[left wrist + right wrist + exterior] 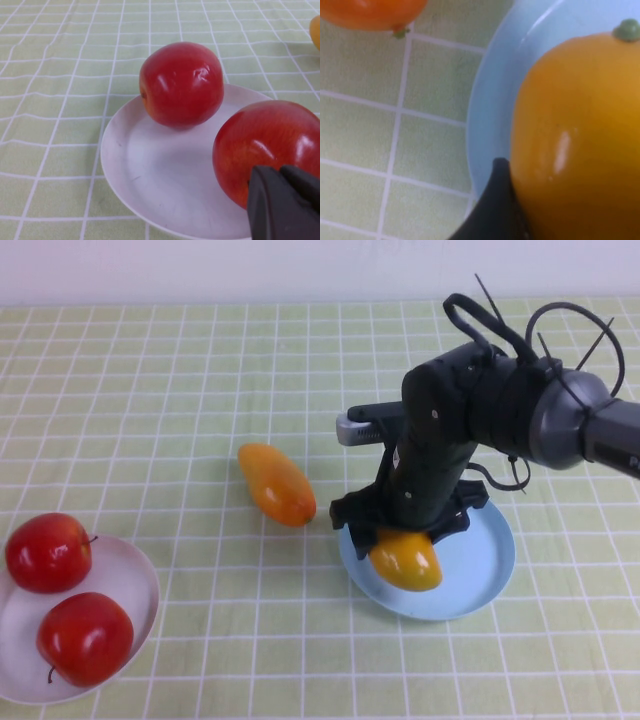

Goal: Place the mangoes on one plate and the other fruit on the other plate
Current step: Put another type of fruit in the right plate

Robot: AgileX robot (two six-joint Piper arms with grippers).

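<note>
Green checked tablecloth (180, 370), blue plate (490, 570) with yellow mango (408, 560) on it, right gripper (400, 530) wide around that mango, white plate (140, 590) holding two red apples (48, 552), orange mango (276, 484) on cloth between plates, left gripper (285, 200) closed tight beside the near apple.

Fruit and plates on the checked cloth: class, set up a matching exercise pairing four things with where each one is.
Column one:
1. yellow mango
2. orange mango
3. two apples
4. right gripper

Column two:
A. on the white plate
B. on the bare cloth
C. above the blue plate's left part, around a mango
D. on the blue plate

Pairs: 1-D, 2-B, 3-A, 4-C
</note>
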